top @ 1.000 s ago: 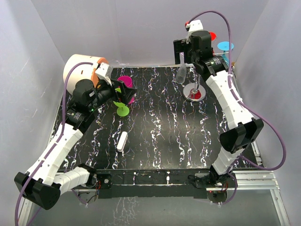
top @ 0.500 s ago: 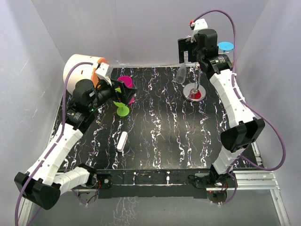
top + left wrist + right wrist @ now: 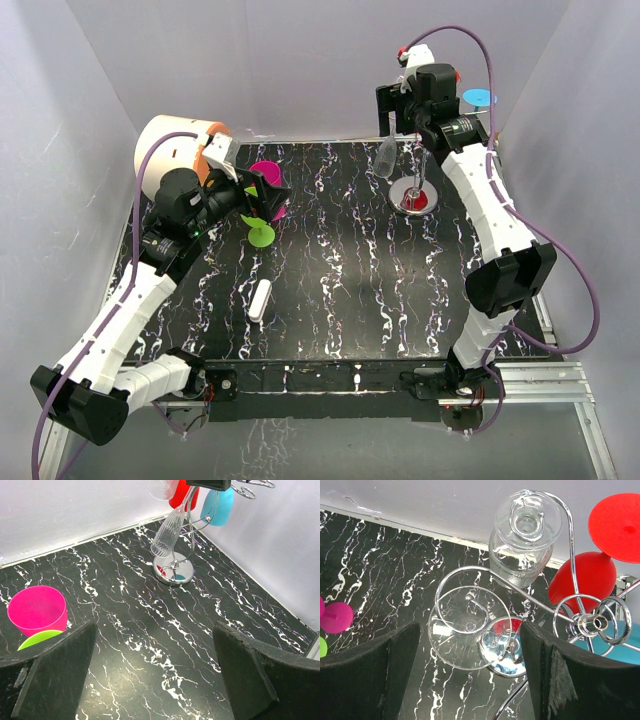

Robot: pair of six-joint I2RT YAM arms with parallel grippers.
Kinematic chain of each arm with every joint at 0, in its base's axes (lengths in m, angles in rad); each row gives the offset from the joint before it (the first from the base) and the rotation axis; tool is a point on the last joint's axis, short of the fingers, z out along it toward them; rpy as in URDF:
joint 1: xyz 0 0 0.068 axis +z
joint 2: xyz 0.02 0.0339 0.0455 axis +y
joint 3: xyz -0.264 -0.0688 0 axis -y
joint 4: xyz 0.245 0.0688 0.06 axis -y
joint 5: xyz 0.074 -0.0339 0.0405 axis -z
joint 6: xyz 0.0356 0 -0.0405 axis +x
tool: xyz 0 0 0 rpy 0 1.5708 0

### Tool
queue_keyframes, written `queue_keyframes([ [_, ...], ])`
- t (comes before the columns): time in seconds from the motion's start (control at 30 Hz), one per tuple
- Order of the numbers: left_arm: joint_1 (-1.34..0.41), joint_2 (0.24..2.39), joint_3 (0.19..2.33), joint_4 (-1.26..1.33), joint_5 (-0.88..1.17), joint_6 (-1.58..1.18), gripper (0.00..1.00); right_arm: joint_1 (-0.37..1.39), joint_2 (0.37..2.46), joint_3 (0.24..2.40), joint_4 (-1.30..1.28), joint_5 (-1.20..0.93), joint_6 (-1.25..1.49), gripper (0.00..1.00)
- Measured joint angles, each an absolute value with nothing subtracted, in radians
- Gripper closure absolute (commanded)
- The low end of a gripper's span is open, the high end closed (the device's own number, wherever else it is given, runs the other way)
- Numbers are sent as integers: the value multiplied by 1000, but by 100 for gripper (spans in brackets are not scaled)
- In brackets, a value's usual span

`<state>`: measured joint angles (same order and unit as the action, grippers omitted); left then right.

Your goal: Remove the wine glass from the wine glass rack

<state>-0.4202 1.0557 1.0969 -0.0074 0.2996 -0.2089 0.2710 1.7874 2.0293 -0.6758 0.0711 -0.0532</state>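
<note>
From above, the wine glass rack (image 3: 412, 196) stands at the far right of the black marble table (image 3: 340, 290), and the right gripper (image 3: 400, 108) is over its top. The left gripper (image 3: 262, 192) is beside a pink cup (image 3: 270, 178), next to a cream drum (image 3: 168, 148). A green glass (image 3: 262, 235) stands on the table.

In the left wrist view, the left gripper (image 3: 155, 680) has its fingers wide apart and holds nothing. The pink cup (image 3: 37, 609) stands upright; I cannot tell if something is inside. A ribbed clear glass (image 3: 167, 532), a red glass (image 3: 182, 495) and a blue glass (image 3: 218, 506) hang mouth down on the rack (image 3: 173, 573).

In the right wrist view, the right gripper (image 3: 470, 680) is open. The wine glass (image 3: 470, 627) hangs in a scroll arm, its round foot between the fingers with no contact seen.
</note>
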Motion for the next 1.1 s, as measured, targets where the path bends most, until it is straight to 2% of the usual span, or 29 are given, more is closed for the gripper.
queue_keyframes([
  [0.2, -420, 1056, 1097, -8, 297, -207, 1, 265, 1790, 2029, -675, 67, -53, 26],
  [0.47, -420, 1056, 1097, -9, 288, -201, 1, 265, 1813, 2033, -670, 60, -52, 38],
  [0.6, -420, 1056, 1097, -9, 288, -201, 1, 265, 1821, 2033, -670, 55, -51, 41],
  [1.1, -420, 1056, 1097, -8, 289, -202, 1, 262, 1820, 2033, -659, 54, -41, 45],
])
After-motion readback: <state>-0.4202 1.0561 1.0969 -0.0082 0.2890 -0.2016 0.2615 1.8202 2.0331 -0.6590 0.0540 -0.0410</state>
